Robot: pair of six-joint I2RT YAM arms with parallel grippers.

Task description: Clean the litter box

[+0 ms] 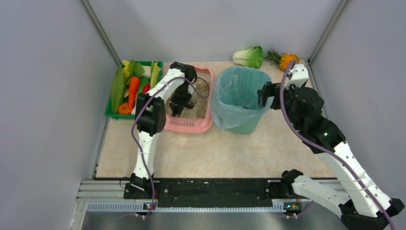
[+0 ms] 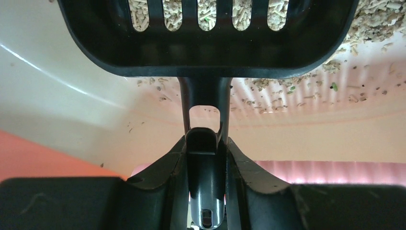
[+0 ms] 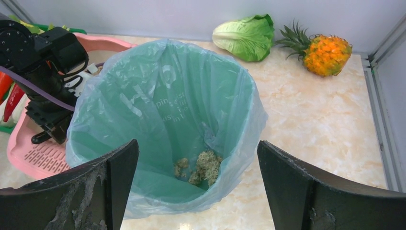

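Note:
The pink litter box [image 1: 189,125] lies between the green crate and the teal bin, with grey-beige litter [image 1: 199,106] inside. My left gripper [image 1: 182,101] hangs over it, shut on the handle of a black slotted scoop [image 2: 206,43]. In the left wrist view the fingers [image 2: 167,163] clamp that handle, and the scoop's bowl sits low over the litter [image 2: 373,19] and the bare pink floor [image 2: 311,124]. My right gripper [image 3: 197,158] is open and empty beside the bin's right rim [image 1: 265,94]. The litter box's grille end [image 3: 38,153] shows in the right wrist view.
The teal bag-lined bin [image 1: 239,98] holds litter clumps [image 3: 201,167] at its bottom. A green crate of vegetables [image 1: 131,86] stands left of the litter box. A cabbage [image 1: 249,56] and a pineapple [image 1: 286,60] lie by the back wall.

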